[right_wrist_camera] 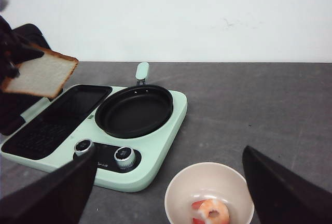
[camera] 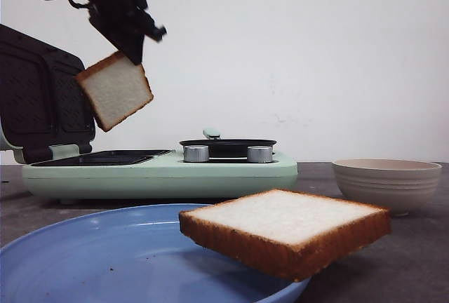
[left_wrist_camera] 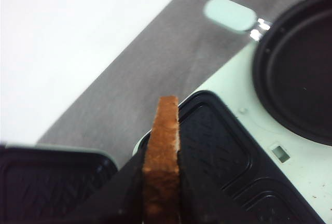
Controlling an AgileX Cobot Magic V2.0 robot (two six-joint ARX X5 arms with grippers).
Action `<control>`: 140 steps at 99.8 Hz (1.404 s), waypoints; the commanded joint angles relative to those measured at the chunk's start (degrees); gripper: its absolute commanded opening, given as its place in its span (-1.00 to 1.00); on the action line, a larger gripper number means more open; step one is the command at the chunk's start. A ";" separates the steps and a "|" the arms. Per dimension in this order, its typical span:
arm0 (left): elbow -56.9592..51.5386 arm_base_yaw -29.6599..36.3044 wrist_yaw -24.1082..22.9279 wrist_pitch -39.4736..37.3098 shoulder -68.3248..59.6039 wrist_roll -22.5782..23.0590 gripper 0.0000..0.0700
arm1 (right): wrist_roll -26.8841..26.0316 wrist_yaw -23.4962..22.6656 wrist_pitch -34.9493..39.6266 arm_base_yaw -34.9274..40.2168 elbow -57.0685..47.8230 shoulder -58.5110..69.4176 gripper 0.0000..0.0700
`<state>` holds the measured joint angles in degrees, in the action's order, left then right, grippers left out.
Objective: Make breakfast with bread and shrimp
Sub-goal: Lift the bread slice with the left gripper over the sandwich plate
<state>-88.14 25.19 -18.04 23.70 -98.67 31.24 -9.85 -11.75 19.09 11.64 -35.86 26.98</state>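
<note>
Bread [camera: 114,90] hangs pinched by its crust in the left fingers [left_wrist_camera: 161,182], above the grill plate [left_wrist_camera: 218,141], likely for toasting. Right fingers [right_wrist_camera: 166,182] spread wide, empty, over the bowl [right_wrist_camera: 179,193] holding shrimp [right_wrist_camera: 210,212]. Second slice [camera: 284,227] rests on the blue plate [camera: 84,261].

Front view: blue plate [camera: 84,254] cut off by bottom and left edges; sandwich-maker lid [camera: 35,99] cut at left edge; left arm runs off the top. Shrimp hidden behind bowl [camera: 387,180] wall here. Left wrist view: held bread slice [left_wrist_camera: 162,156] seen edge-on only, faces hidden between fingers [left_wrist_camera: 199,193], lower end cropped. Right wrist view: shrimp [right_wrist_camera: 210,212] partly cropped by bottom edge; right fingertips [right_wrist_camera: 280,190] in frame, gap wide.
</note>
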 commanded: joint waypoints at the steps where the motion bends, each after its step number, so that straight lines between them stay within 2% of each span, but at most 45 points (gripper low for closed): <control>1: -1.33 0.22 -0.37 -2.21 -1.20 3.78 -0.97 | 1.55 0.48 0.04 0.28 -0.57 0.74 0.60; 13: -1.33 0.22 -0.37 -5.07 -1.88 6.05 -0.97 | 2.05 1.44 1.05 0.31 -0.57 1.03 0.60; 25: -1.33 0.22 -0.68 -6.45 -2.69 11.58 -0.97 | 2.89 1.49 1.14 0.31 -0.57 1.03 0.60; 32: -1.33 0.22 -1.18 -6.62 -3.48 13.11 -0.98 | 2.97 1.49 1.14 0.31 -0.57 1.03 0.60; 82: -1.33 -0.11 -1.62 -2.45 -9.38 13.31 -0.98 | 4.00 1.53 1.99 1.33 -0.57 1.01 0.60; 95: -1.33 -0.11 -4.09 -4.00 -9.38 16.26 -0.97 | 4.31 1.53 2.16 1.36 -0.57 1.03 0.60; 103: -1.33 -0.22 -6.32 -5.84 -9.38 16.50 -0.97 | 4.31 1.53 2.19 1.38 -0.57 1.01 0.60; 140: -1.33 -0.46 -6.25 -9.99 -9.40 18.05 -0.97 | 4.31 1.53 2.86 1.38 -0.57 1.03 0.60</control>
<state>-88.14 24.43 -24.08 14.33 -106.94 48.40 -5.96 -10.37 22.09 12.75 -35.86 27.83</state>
